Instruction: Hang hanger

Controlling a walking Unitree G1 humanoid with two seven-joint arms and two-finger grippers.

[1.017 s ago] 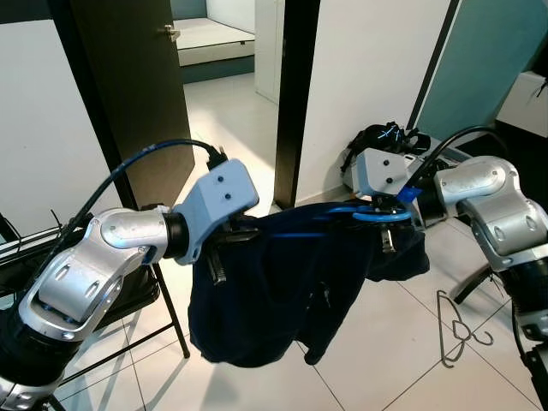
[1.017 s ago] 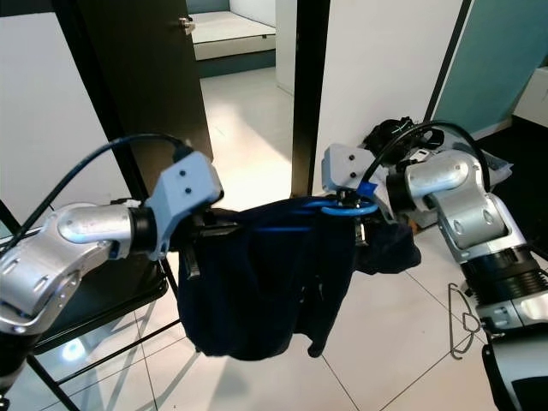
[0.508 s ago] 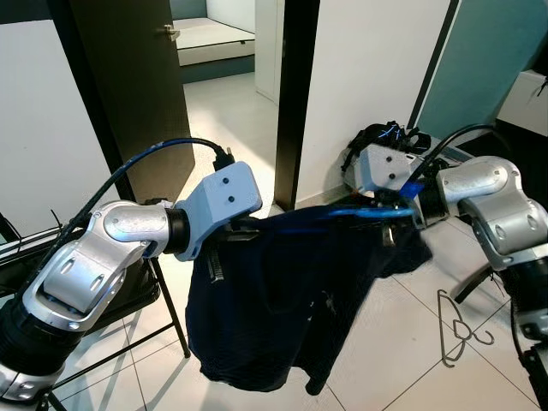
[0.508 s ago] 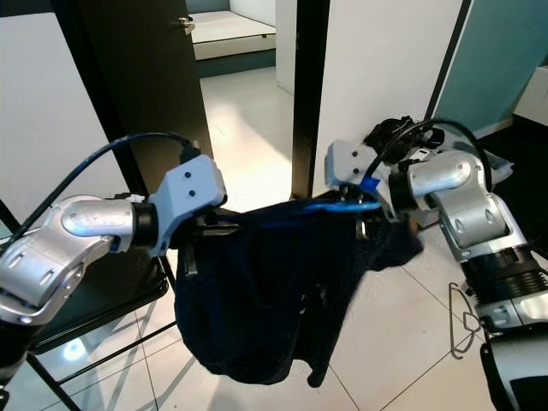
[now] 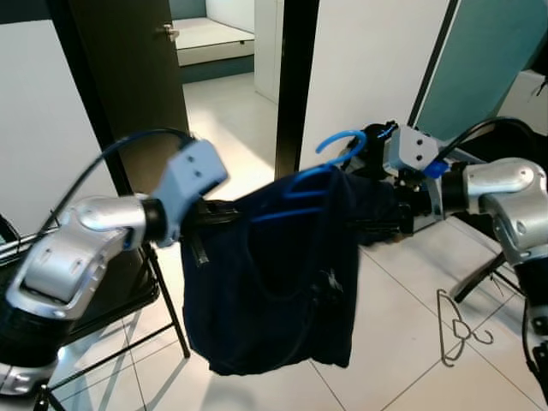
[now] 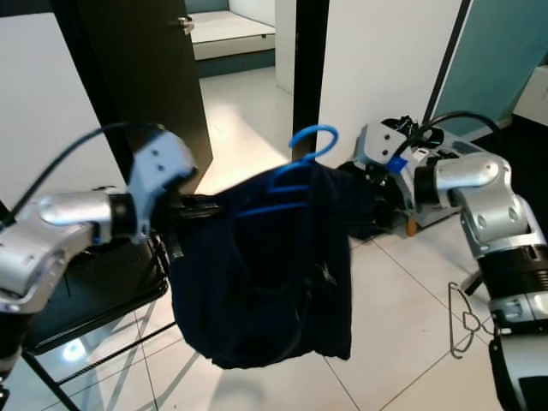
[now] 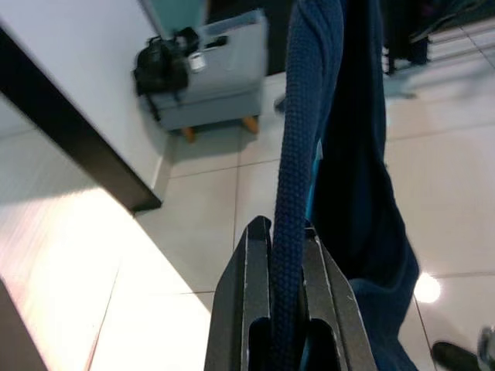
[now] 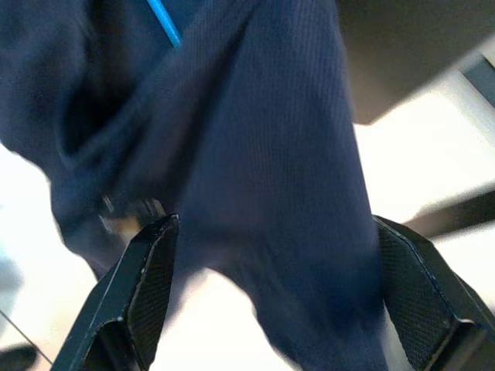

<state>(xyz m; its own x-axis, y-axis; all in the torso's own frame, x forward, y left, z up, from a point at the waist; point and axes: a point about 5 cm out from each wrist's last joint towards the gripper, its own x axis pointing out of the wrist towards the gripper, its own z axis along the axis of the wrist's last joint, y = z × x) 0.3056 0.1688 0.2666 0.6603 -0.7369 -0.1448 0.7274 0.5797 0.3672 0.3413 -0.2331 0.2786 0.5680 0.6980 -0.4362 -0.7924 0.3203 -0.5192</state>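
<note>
- Blue hanger [image 5: 321, 163] is now standing upright, hook up, where it was lying flat half a second ago; the right gripper [image 8: 271, 301] has let go of it.
- Navy garment [image 5: 274, 274] is hanging between the arms, ready for carrying to a rail.
- Left gripper [image 7: 280, 309]: jaws are pinching the garment's edge.
- Right jaws are spreading wide around the cloth.

I log: navy garment [image 5: 274, 282], matt knit cloth, ribbed weave plain in my left wrist view. Blue hanger [image 5: 330, 147], smooth glossy plastic. Arm shells [image 5: 73, 257], brushed silver metal with a soft sheen. Left gripper fingers [image 7: 246, 309], matt black. Floor tiles [image 5: 402, 342], glossy, reflective. Wire hanger [image 5: 458, 330] at lower right, thin metal.
</note>
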